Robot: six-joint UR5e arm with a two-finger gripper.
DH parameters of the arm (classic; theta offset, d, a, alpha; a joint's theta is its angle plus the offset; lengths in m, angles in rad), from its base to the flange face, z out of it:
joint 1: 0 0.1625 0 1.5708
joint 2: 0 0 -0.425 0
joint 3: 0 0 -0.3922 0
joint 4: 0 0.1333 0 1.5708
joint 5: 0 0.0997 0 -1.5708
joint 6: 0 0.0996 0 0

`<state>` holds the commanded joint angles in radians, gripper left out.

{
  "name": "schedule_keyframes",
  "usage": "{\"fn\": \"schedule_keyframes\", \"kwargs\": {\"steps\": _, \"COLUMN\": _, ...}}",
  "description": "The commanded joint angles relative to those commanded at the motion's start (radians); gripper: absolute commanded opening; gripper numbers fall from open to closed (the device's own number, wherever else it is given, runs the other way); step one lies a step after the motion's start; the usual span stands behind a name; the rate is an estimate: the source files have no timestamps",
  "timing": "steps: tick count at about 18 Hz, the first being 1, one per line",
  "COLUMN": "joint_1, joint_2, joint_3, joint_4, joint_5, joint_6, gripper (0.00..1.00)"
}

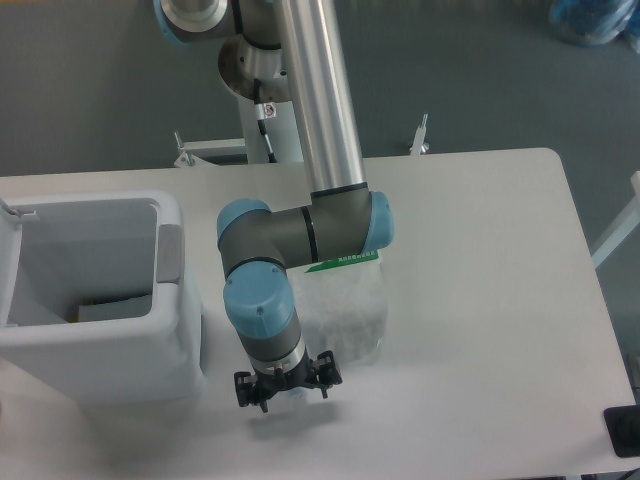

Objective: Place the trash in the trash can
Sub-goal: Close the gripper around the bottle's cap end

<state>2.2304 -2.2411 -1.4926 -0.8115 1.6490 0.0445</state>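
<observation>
From the one fixed camera, looking down at the table, the arm is bent over the near edge with its gripper low, almost at the tabletop. The black fingers are spread to either side of the bottle, of which only a small pale bit shows under the wrist; I cannot tell if the fingers already touch it, but they look parted rather than clamped. The bag, with its green strip, lies flat just behind the gripper, partly hidden by the arm. The bin stands just beside the gripper on the left side of the picture, open at the top, with something flat and grey on its floor.

As I judge it, the step is taking hold of the bottle. To do it well, the fingers should close across the bottle's body, squarely and low, without catching the bag's edge. The lift then has to clear the bin's thick wall before moving over the opening.
</observation>
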Motion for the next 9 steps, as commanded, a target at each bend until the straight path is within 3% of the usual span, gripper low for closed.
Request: {"fn": "schedule_keyframes", "kwargs": {"steps": 9, "joint_1": 0.0, "joint_2": -0.006, "joint_3": -0.008, "joint_4": 0.002, "joint_5": 0.02, "joint_6": 0.008, "gripper": 0.78}}
